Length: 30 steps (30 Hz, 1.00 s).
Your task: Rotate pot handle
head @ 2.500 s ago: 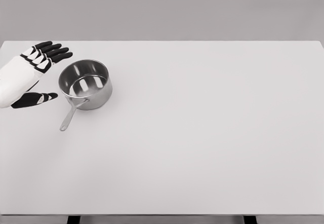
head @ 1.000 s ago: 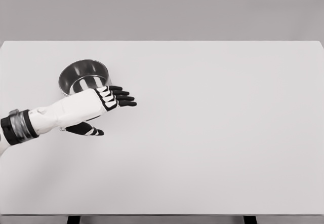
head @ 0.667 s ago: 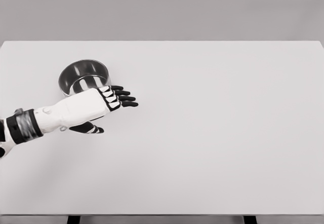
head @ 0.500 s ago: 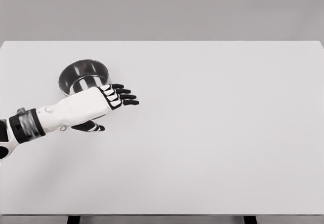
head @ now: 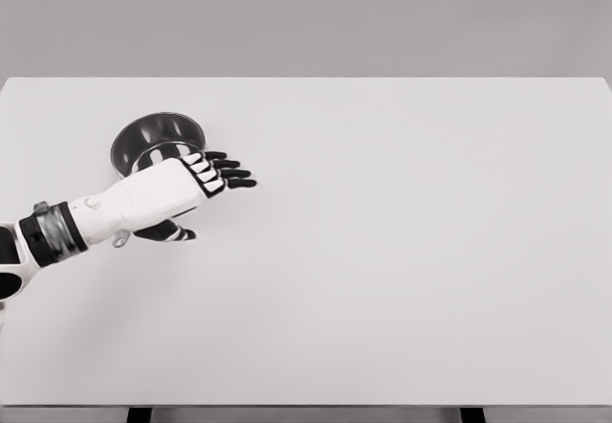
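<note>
The pot [head: 153, 138] stands upright on the white worktop [head: 402, 251], toward its far left; the left robot hand [head: 191, 186] lies across the pot's near side, hiding most of the handle, whose tip [head: 120, 240] shows below the forearm; fingers are extended and spread, holding nothing, thumb underneath.

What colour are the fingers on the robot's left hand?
Black fingers on the white left hand, beside the shiny metal pot; head view.

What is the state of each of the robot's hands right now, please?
Left hand: open, fingers extended over the pot, holding nothing.
Right hand: not in view.
</note>
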### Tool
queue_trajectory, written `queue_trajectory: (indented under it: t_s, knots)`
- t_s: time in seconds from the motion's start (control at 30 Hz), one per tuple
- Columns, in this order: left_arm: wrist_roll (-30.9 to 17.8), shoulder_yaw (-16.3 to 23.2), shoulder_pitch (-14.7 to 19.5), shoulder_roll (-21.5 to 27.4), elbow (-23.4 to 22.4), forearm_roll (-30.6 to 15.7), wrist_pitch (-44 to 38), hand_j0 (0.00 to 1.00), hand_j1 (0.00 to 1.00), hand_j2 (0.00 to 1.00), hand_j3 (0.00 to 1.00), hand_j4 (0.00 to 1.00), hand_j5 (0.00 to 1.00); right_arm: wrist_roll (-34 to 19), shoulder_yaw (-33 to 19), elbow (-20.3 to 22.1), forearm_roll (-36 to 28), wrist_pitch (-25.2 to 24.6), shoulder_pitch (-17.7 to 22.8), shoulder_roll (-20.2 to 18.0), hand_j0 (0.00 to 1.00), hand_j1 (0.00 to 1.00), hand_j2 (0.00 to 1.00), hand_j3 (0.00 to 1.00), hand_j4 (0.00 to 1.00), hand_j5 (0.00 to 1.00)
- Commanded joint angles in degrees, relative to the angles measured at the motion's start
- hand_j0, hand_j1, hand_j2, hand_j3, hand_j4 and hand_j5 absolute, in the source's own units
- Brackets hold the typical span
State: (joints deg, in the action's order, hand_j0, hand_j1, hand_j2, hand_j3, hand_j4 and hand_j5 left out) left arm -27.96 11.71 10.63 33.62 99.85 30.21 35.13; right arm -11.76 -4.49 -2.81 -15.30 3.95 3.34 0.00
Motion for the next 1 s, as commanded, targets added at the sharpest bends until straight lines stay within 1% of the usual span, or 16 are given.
queue_trajectory:
  t_s: [0.0,0.07,0.13,0.2,0.23,0.4,0.47,0.67,0.8,0.97]
  knots:
    - [0.1,-0.46,0.0,-0.05,-1.59,-0.24,-0.13,1.0,1.0,1.0,1.0,1.0,1.0,-0.01,0.0,0.0,0.1,0.0,0.0,0.0,1.0,1.0,1.0,1.0,1.0,1.0]
    - [0.1,-0.63,0.0,-0.04,-2.64,-0.24,-0.13,1.0,1.0,1.0,1.0,1.0,1.0,-0.01,0.0,0.0,0.01,0.0,0.0,0.0,1.0,1.0,1.0,1.0,1.0,1.0]
    - [0.1,-1.42,-0.09,-0.39,-3.08,1.77,-0.13,1.0,1.0,1.0,1.0,1.0,1.0,-0.01,0.0,0.0,0.01,0.0,0.0,0.0,1.0,1.0,1.0,1.0,1.0,1.0]
    - [0.1,-1.87,-0.09,-0.92,-3.08,2.66,-0.13,1.0,1.0,1.0,1.0,1.0,1.0,-0.01,0.0,0.0,0.01,0.0,0.0,0.0,1.0,1.0,1.0,1.0,1.0,1.0]
    - [0.1,-1.95,-0.18,-1.01,-3.0,3.89,-0.13,1.0,1.0,1.0,1.0,1.0,1.0,-0.01,0.0,0.0,0.01,0.0,0.0,0.0,1.0,1.0,1.0,1.0,1.0,1.0]
    - [0.19,-2.04,-0.18,-1.01,-2.64,5.73,-0.13,1.0,1.0,1.0,1.0,1.0,1.0,-0.01,0.0,0.0,0.01,0.0,0.0,0.0,1.0,1.0,1.0,1.0,1.0,1.0]
    - [0.19,-2.57,-0.44,-1.1,-2.29,7.58,-0.13,1.0,1.0,1.0,1.0,1.0,1.0,-0.01,0.0,0.0,0.01,0.0,0.0,0.0,1.0,1.0,1.0,1.0,1.0,1.0]
    - [0.19,-3.18,-0.44,-1.36,-2.29,9.16,-0.13,1.0,1.0,1.0,1.0,1.0,1.0,-0.01,0.0,0.0,0.01,0.0,0.0,0.0,1.0,1.0,1.0,1.0,1.0,1.0]
    - [0.19,-3.89,-0.53,-1.8,-2.56,11.18,-0.13,1.0,1.0,1.0,1.0,1.0,1.0,-0.01,0.0,0.0,0.01,0.0,0.0,0.0,1.0,1.0,1.0,1.0,1.0,1.0]
    - [0.19,-3.8,-0.53,-1.98,-2.99,11.36,-0.13,1.0,1.0,1.0,1.0,1.0,1.0,-0.01,0.0,0.0,0.01,0.0,0.0,0.0,1.0,1.0,1.0,1.0,1.0,1.0]
